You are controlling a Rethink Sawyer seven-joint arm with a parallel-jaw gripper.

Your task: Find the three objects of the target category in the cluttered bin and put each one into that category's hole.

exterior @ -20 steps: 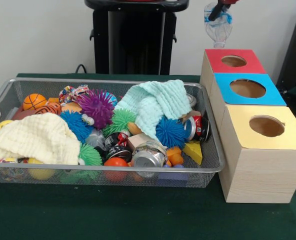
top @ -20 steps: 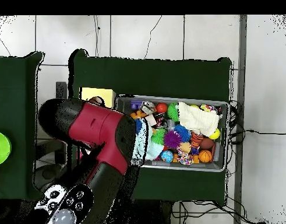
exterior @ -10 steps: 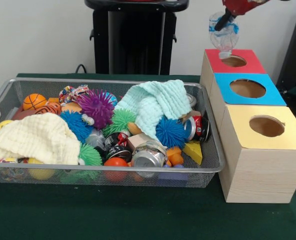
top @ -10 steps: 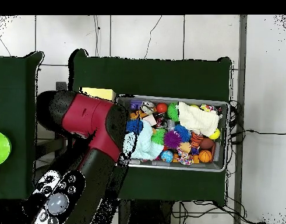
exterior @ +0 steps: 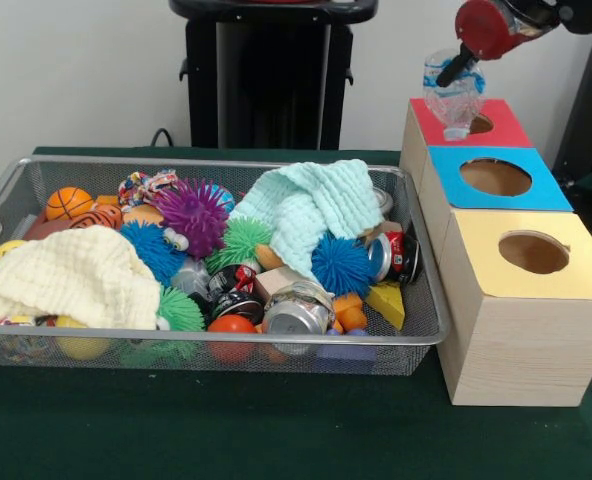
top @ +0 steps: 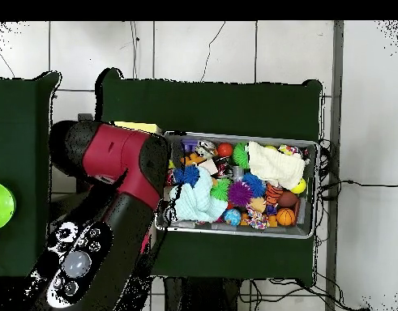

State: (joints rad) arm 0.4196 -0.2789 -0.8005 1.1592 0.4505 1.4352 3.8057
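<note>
The gripper [exterior: 460, 66] is clamped on a see-through plastic bottle [exterior: 452, 95] that looks crinkly and squashed, with a blue band around it, and the bottle hangs with its neck end down at the edge of the round hole in the red box top [exterior: 496, 124]. Next to the red box sit a blue-topped box [exterior: 541, 190] and a yellow-topped box [exterior: 496, 270], all with pale wooden sides and round holes. The wire mesh bin [exterior: 416, 335] is full of spiky rubber balls, shiny dented cans, a fluffy cream cloth [exterior: 71, 275] and a soft mint cloth [exterior: 311, 210].
</note>
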